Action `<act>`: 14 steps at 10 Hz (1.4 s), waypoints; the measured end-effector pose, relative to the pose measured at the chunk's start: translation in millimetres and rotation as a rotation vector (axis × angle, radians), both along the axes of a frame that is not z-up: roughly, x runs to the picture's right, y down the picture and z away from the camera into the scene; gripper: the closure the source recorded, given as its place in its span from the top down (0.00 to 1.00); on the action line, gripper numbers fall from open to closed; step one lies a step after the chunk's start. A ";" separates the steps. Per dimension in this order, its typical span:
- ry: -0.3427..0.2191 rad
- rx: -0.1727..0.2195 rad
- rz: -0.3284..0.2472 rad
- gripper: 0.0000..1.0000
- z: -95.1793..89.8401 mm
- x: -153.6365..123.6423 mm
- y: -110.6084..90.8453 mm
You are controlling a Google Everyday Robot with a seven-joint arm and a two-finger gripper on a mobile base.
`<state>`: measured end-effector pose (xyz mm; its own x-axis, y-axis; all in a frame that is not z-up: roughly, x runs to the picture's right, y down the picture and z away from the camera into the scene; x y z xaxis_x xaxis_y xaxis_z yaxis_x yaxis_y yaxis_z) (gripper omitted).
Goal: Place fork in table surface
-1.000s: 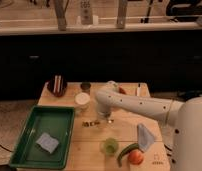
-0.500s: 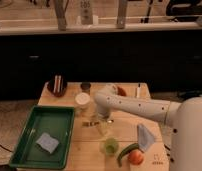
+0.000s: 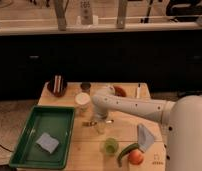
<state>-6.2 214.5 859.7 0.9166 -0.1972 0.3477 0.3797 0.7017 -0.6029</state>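
Observation:
The fork (image 3: 87, 123) shows as a slim, short piece lying flat on the table surface (image 3: 79, 155), just right of the green tray. My gripper (image 3: 100, 124) hangs at the end of the white arm that reaches in from the right. It is low over the middle of the tabletop, right at the fork and covering part of it. I cannot make out whether it touches the fork.
A green tray (image 3: 24, 150) with a blue sponge (image 3: 47, 142) fills the left. A white cup (image 3: 82, 102), dark bowl (image 3: 57, 86) and small dark cup (image 3: 85, 86) stand behind. A green cup (image 3: 111, 146), orange fruit (image 3: 136, 157) and grey-blue bag (image 3: 144, 137) lie in front, right.
The arm has barely moved, staying low over the table at the fork.

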 end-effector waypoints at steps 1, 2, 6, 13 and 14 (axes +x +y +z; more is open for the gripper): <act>0.003 -0.001 -0.004 0.41 0.5 -2.1 0.1; 0.002 0.000 -0.005 0.33 0.8 -3.0 -0.1; -0.001 -0.003 -0.009 0.00 -3.9 -4.1 -2.5; 0.003 -0.009 -0.008 0.00 -5.4 -3.4 2.0; 0.005 -0.008 -0.006 0.00 -4.7 -2.8 2.6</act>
